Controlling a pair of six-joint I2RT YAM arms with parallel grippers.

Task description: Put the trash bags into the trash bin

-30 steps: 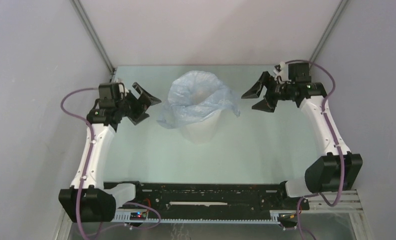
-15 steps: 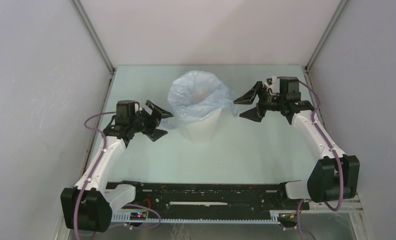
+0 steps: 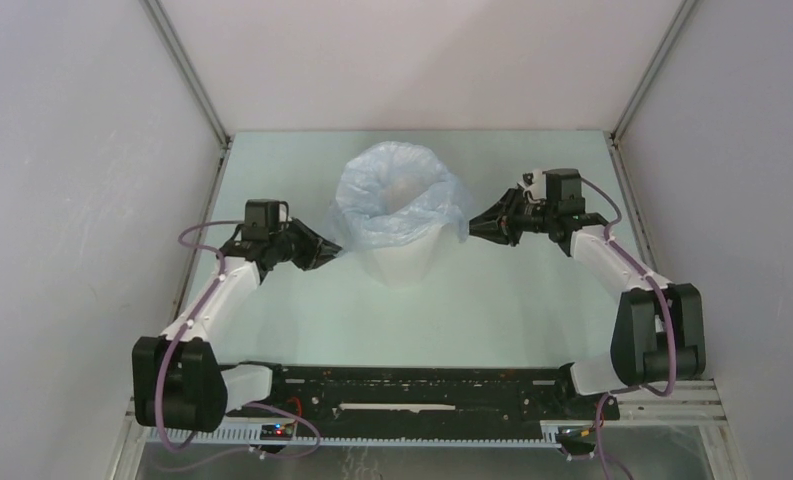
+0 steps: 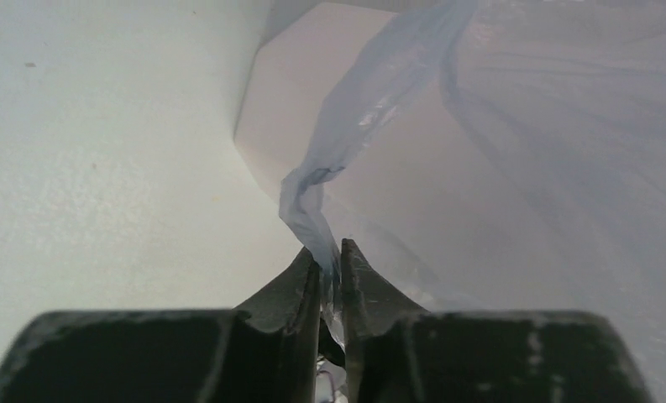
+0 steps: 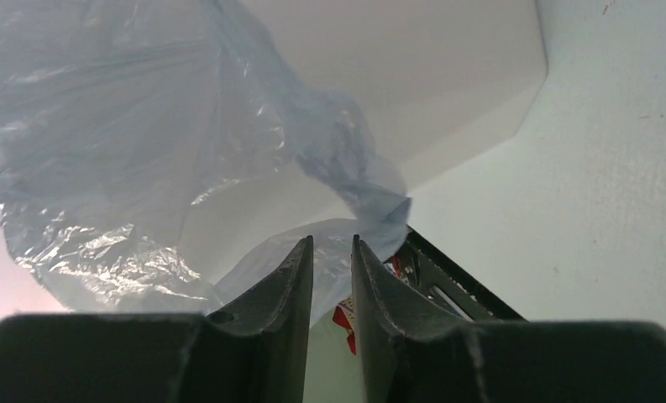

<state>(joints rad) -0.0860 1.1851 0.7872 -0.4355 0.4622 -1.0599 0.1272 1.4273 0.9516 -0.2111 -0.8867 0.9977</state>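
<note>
The white faceted trash bin [image 3: 404, 262] stands mid-table with the pale-blue trash bag [image 3: 397, 195] draped over its mouth and spilling down both sides. My left gripper [image 3: 328, 250] is low at the bin's left side. In the left wrist view it [image 4: 329, 248] is shut on a twisted strand of the bag [image 4: 371, 109] that rises along the bin wall [image 4: 283, 109]. My right gripper [image 3: 475, 226] is at the bag's right flap. In the right wrist view its jaws [image 5: 332, 243] stand close together with the crinkled film [image 5: 144, 126] in the narrow gap, beside the bin [image 5: 447, 75].
Grey walls enclose the table on the left, back and right, with metal posts [image 3: 187, 75] at the back corners. The black base rail [image 3: 422, 385] runs along the near edge and shows past the right fingertips [image 5: 455, 285].
Both arms swung inward and down to the bin's sides. Both grippers went from wide open to closed on the bag's hanging edges, left and right.
</note>
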